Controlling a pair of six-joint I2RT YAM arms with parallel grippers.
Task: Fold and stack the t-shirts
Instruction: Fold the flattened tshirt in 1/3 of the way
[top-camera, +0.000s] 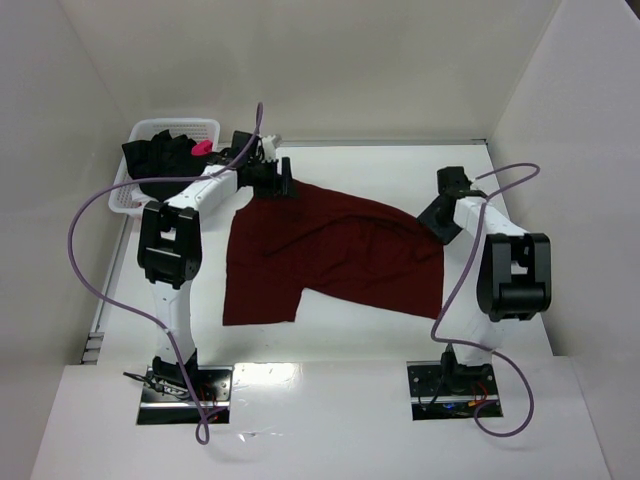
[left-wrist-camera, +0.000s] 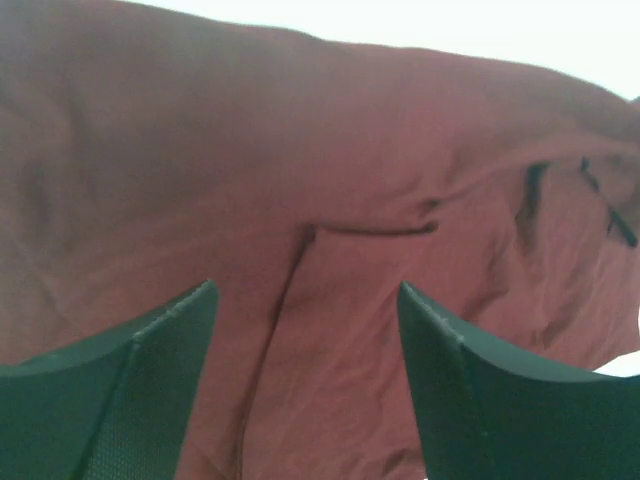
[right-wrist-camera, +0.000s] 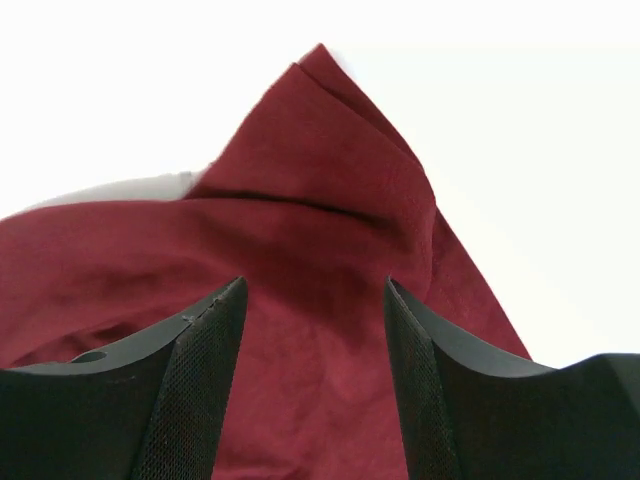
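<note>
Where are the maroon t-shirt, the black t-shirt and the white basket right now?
maroon t-shirt (top-camera: 340, 255): top external view, middle of the spread cloth.
black t-shirt (top-camera: 158, 162): top external view, bunched cloth inside the basket.
white mesh basket (top-camera: 185, 123): top external view, its far rim.

Bright overhead light blows out the white table (right-wrist-camera: 560, 120) in both wrist views; the left one looks hazy.

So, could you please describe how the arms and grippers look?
The left arm and right arm have white links with black joint housings. A purple cable loops along each. The left gripper and right gripper have black fingers with textured pads.
</note>
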